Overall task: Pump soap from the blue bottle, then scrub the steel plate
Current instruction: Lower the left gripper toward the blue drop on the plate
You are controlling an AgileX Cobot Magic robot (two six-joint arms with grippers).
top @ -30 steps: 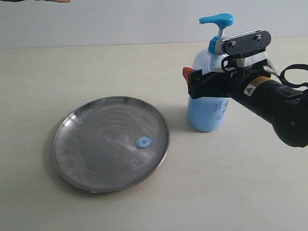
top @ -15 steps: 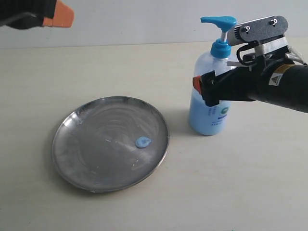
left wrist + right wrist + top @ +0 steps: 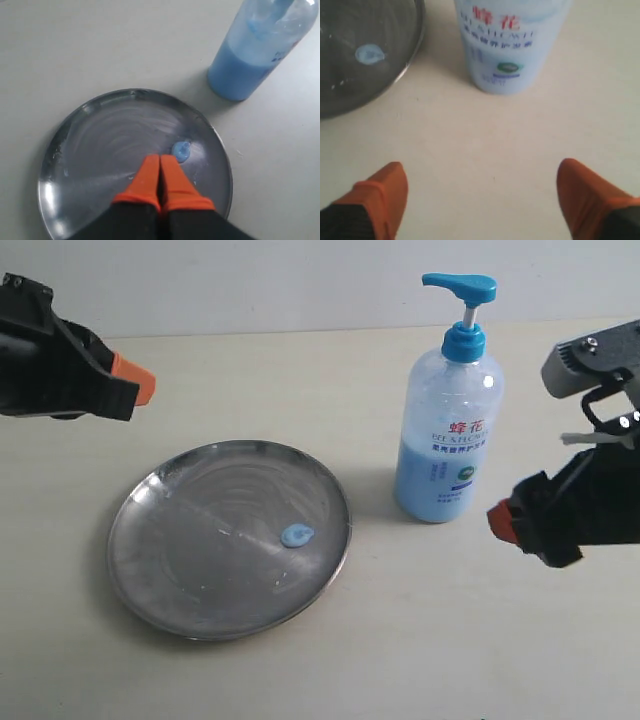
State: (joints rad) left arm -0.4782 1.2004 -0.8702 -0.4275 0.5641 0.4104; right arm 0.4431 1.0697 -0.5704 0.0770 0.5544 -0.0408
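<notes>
Left hand [image 3: 160,159]: orange fingers pressed together, empty, raised clear of the steel plate [image 3: 180,560]; arm cut off at the frame edge. Right hand [image 3: 480,192]: fingers wide apart, empty, over the desk [image 3: 300,380], past the blue bottle [image 3: 447,430] beside the plate; one finger hidden in the exterior view. Soap [image 3: 297,535]: blob on the plate.

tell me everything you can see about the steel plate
The steel plate is a wide, shallow round dish of shiny, scratched silver metal with a low raised rim. It lies flat on the pale table, left of the blue bottle in the exterior view and apart from it. Faint whitish swirl marks cross its surface, and a small glossy blob of light blue soap sits near its bottle-side edge. Nothing else touches it.
</notes>
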